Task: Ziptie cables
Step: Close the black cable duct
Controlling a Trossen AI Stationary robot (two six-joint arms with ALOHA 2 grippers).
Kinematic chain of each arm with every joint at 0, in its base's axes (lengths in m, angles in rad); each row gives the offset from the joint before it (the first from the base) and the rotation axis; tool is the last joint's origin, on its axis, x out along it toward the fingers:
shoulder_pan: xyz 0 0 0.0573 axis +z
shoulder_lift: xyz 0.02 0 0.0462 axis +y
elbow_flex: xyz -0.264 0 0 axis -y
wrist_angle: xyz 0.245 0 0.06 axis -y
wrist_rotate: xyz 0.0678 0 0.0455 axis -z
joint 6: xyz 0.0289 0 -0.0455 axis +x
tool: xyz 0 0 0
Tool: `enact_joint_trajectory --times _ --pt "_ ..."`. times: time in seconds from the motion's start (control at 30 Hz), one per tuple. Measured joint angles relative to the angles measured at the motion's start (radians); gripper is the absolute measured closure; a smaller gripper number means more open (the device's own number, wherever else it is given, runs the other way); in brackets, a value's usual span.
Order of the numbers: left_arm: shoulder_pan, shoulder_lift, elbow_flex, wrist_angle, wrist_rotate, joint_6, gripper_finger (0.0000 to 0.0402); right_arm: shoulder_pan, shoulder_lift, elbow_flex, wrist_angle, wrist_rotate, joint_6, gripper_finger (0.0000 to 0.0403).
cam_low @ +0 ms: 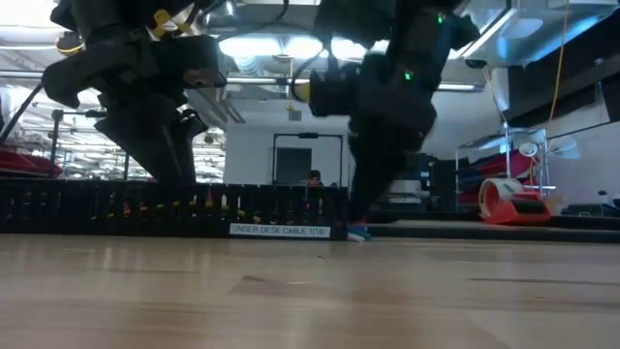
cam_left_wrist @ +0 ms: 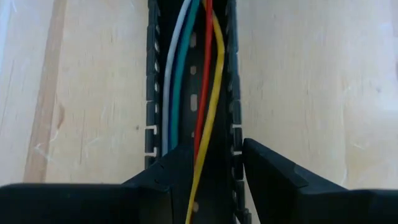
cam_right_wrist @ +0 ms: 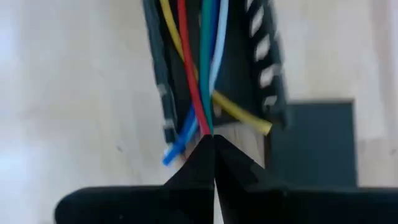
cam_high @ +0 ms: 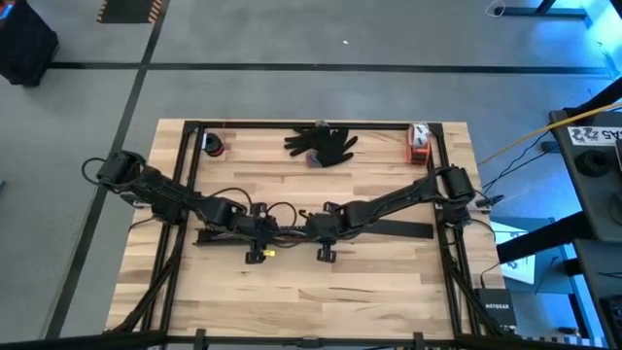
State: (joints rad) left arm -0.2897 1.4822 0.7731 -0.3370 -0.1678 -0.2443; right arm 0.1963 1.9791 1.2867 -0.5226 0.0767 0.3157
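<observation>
On your wooden table (cam_high: 321, 282), the right gripper (cam_right_wrist: 213, 142) pinched the cables (cam_right_wrist: 202, 74); the left gripper (cam_left_wrist: 217, 163) was over the channel (cam_left_wrist: 233, 93), part-open.

Thin flexible cables (cam_left_wrist: 186, 93), white, teal, red and yellow, lie lengthwise inside the black slotted channel (cam_left_wrist: 151, 93), table centre.

Both arms are dark, jointed and boxy, with thin black cables looping off their links. The left arm (cam_high: 165, 199) carries a small yellow tag near its wrist; the right arm (cam_high: 389, 206) shows small green lights on its housing in the low view. Each gripper ends in matte black, wedge-shaped fingers (cam_left_wrist: 283, 177).
</observation>
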Motion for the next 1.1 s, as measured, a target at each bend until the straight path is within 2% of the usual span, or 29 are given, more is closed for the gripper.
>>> enact_joint_trajectory --times 0.37,0.5,0.67,0.83,0.97,1.1 --pt "0.001 0.0 0.001 0.015 -0.002 0.001 0.027 0.014 0.046 -0.002 0.012 -0.024 0.03 0.0402" --pt "0.001 -0.003 0.001 0.014 -0.002 -0.003 0.027 0.013 0.024 0.02 -0.059 -0.011 0.031 0.0402" --pt "0.0 -0.005 0.015 -0.01 -0.001 -0.01 0.027 0.013 -0.074 0.05 -0.218 0.024 0.003 0.0402" --pt "0.002 -0.01 0.058 -0.049 -0.001 -0.01 0.027 0.005 -0.177 -0.008 -0.311 0.074 -0.086 0.0402" --pt "0.009 -0.011 0.087 -0.054 -0.002 -0.042 0.027 -0.051 -0.308 -0.109 -0.226 0.055 -0.124 0.0386" --pt "0.023 -0.011 0.089 -0.055 -0.012 -0.145 0.027 -0.134 -0.434 -0.286 -0.021 -0.048 -0.138 0.033"
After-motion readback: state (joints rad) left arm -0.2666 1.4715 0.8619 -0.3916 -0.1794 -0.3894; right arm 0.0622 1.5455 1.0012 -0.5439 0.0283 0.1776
